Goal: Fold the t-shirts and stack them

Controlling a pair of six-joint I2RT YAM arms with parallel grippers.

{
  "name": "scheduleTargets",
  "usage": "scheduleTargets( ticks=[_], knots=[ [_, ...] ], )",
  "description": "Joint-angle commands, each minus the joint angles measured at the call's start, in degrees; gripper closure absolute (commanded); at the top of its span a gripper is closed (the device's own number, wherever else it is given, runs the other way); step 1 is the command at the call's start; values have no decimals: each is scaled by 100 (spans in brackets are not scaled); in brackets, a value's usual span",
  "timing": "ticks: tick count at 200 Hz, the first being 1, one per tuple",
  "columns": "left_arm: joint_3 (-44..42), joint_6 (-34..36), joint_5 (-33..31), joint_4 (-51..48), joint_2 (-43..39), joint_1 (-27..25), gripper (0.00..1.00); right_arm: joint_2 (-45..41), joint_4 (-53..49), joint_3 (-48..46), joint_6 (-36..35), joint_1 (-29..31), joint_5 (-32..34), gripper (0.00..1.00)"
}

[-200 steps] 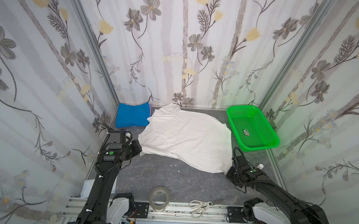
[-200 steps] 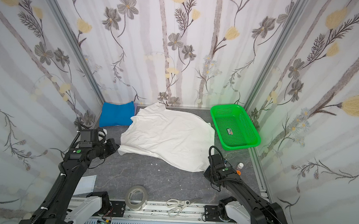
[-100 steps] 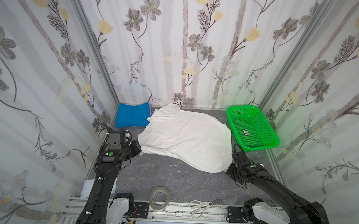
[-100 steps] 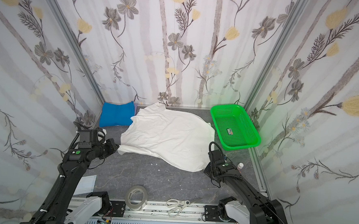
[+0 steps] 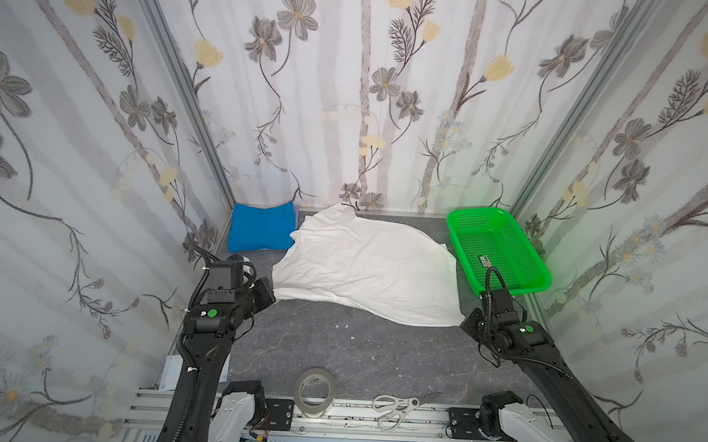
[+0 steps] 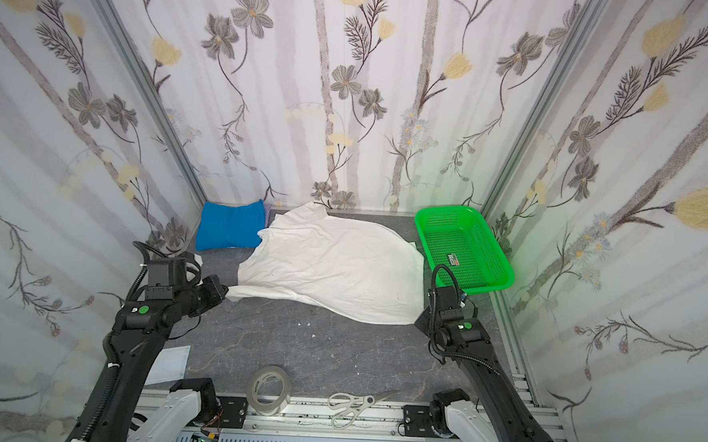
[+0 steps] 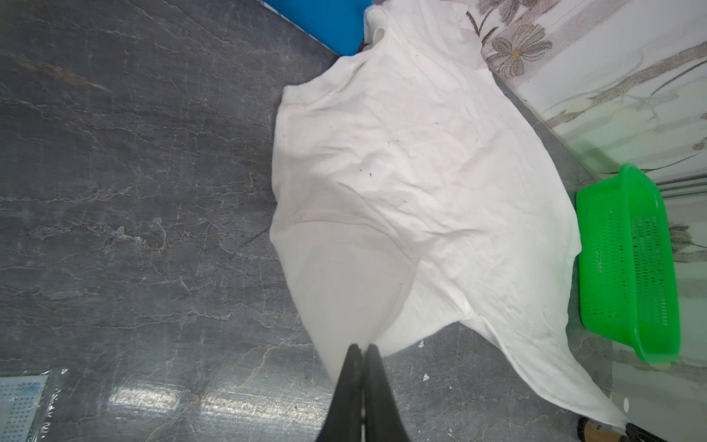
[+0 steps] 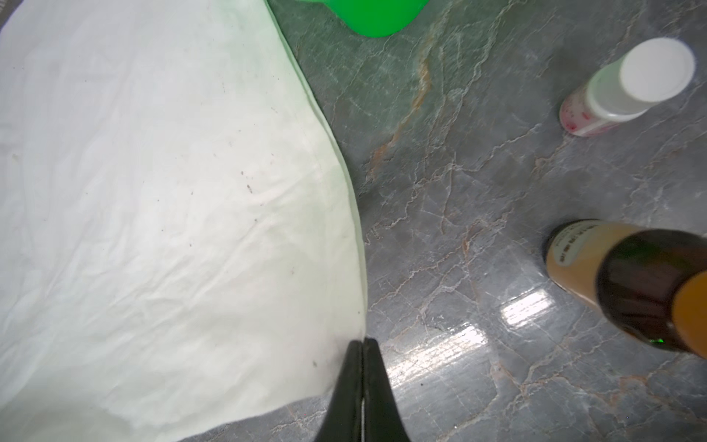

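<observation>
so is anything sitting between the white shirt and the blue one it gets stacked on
Nothing visible does. The white t-shirt lies right beside the blue t-shirt; the green basket sits on its opposite side.

We see a white t-shirt (image 5: 366, 268), a bright blue t-shirt (image 5: 260, 227) at its ten o'clock, a green mesh basket (image 5: 519, 289) at three o'clock, and a grey veined tabletop (image 5: 337, 346).

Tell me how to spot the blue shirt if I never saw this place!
Find the flowery back wall and follow it down to its left corner, on the grey table. The folded blue t-shirt lies there, beside the white t-shirt. It is the only blue thing, small and folded, not spread out.
</observation>
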Motion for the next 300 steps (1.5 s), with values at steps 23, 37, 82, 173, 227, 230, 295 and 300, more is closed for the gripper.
scheduleTargets(
  ticks=[23,37,82,173,227,230,295,300],
  knots=[
    [0,-302,-521,-208,-351,10,100,-351,-38,70,-200,-221,173,100],
    [3,-347,-628,-273,-489,10,100,-363,-27,71,-228,-222,132,100],
    [106,-325,-336,-21,-197,8,100,86,448,317,-494,-260,-16,100],
    [1154,-219,-28,1425,2090,9,100,2811,1241,2030,-1110,-477,-249,100],
    [2004,-111,381,1938,3469,10,100,3801,1415,2516,-1075,-486,-229,100],
    [2049,-118,438,1988,3554,10,100,3835,1416,2530,-1066,-486,-223,100],
    [3305,167,729,2254,5211,-144,100,4330,1514,2701,-996,-521,-182,100],
    [3403,190,787,2238,5347,-148,100,4356,1521,2719,-987,-529,-183,100]
  ],
)
